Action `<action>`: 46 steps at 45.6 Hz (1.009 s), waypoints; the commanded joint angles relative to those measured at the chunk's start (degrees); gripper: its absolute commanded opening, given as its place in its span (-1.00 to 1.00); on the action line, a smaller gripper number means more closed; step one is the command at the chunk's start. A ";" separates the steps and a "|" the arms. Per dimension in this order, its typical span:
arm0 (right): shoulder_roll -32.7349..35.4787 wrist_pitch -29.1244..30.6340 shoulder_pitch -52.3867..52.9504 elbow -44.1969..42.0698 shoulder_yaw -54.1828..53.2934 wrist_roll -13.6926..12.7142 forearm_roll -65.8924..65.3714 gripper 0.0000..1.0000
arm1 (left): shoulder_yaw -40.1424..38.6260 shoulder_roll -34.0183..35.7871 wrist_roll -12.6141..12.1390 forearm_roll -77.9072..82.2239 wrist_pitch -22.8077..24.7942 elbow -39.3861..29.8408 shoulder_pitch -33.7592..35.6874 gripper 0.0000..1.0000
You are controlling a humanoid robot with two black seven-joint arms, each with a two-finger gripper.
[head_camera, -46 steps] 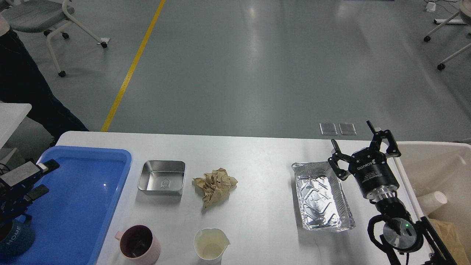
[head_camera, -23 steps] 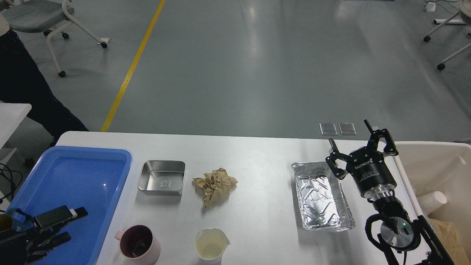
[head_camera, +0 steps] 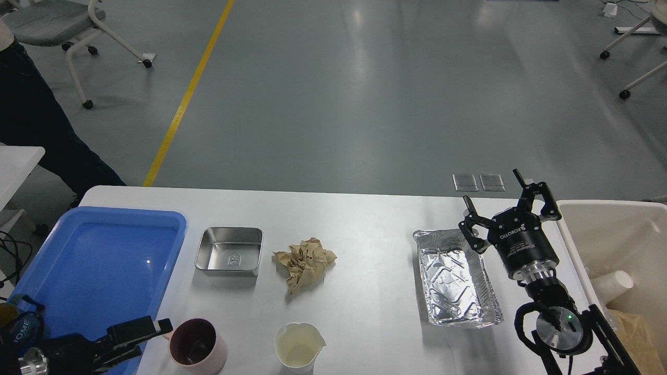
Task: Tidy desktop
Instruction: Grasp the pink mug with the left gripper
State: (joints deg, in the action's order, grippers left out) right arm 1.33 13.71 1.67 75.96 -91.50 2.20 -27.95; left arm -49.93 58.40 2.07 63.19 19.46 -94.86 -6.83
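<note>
Both grippers sit low in the head view: the right gripper (head_camera: 492, 200) hovers with fingers spread by the foil tray's (head_camera: 458, 278) far right corner, while the left gripper (head_camera: 148, 336), at the near left by the pink mug (head_camera: 198, 346), is also open. On the white, glossy desktop (head_camera: 365, 219), the blue tray (head_camera: 99, 260) holds a dark blue mug, the steel pan (head_camera: 229, 251), foil tray and pink mug look empty, and the white cup (head_camera: 298, 346) near the front edge looks empty too. Crumpled brown paper (head_camera: 305, 263) lies mid-table, and the beige bin (head_camera: 615, 245) off the right edge holds a paper cup (head_camera: 612, 286).

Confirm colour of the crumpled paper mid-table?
Tan brown, kraft-like; the crumpled paper shows clearly in the head view.
</note>
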 commanded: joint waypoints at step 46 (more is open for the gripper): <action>0.08 -0.09 -0.35 1.03 0.00 0.00 -0.35 1.00 | 5.11 -6.98 -6.82 -0.08 0.14 2.23 2.26 -0.56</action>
State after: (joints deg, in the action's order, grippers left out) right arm 1.40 13.70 1.26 77.00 -91.49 2.20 -28.28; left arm -44.88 51.09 -5.44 63.02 19.60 -92.63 -4.66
